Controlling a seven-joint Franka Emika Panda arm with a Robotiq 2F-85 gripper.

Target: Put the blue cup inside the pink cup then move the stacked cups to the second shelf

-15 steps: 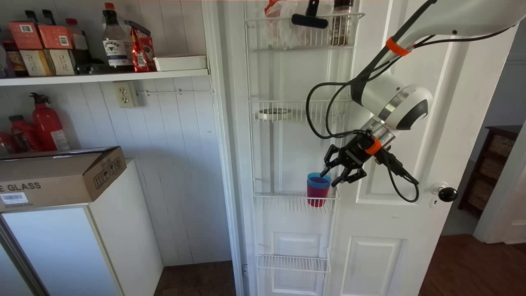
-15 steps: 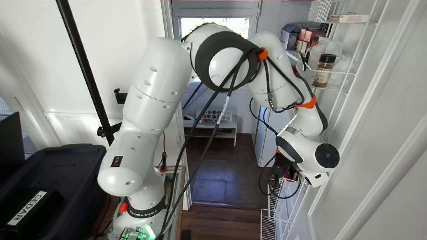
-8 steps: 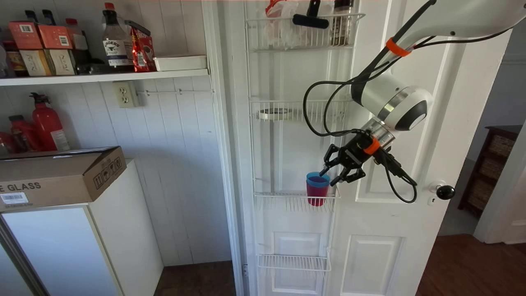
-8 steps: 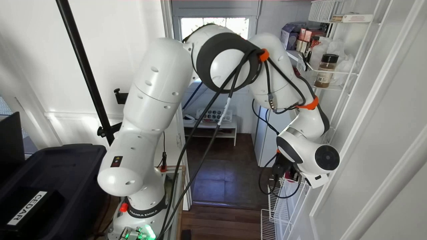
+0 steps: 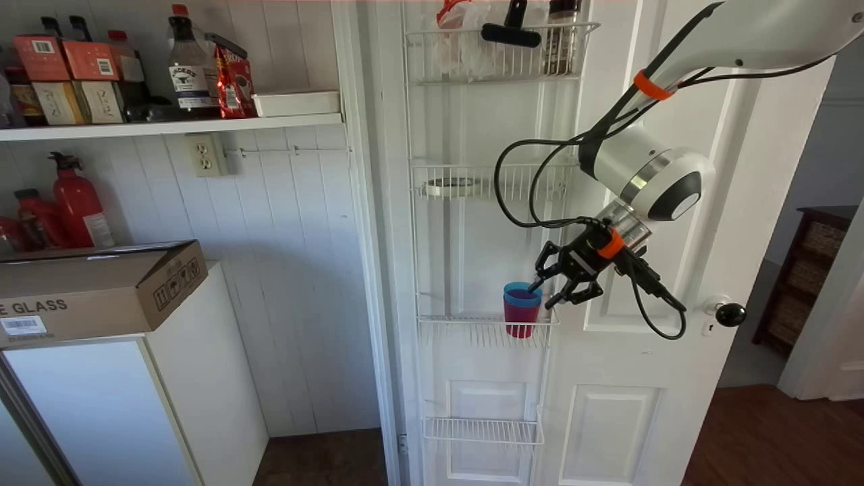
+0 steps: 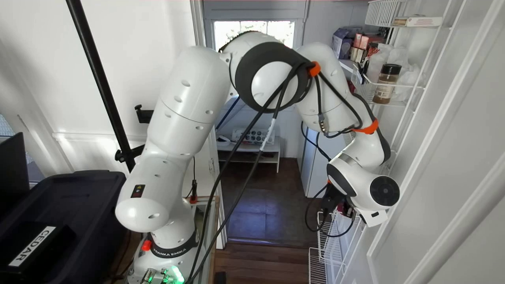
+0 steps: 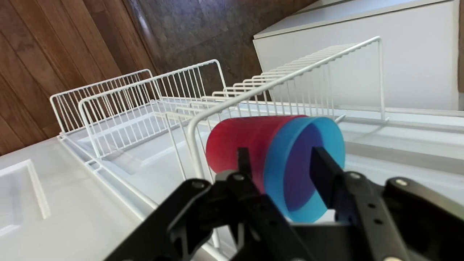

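Blue cup (image 7: 277,165) stands nested in pink cup (image 7: 235,137) | both upright near the right edge of a wire basket tier (image 5: 466,320), exterior view | jaws: parted, contact indeterminate

The plain blue cup (image 7: 277,166) was nested inside the bright pink cup (image 7: 237,137), its rim showing above the pink. The pair stood roughly upright near one end of a white wire surface (image 5: 466,324). In an exterior view, the second shelf (image 5: 472,166) down, a narrow wire basket, was one tier higher.
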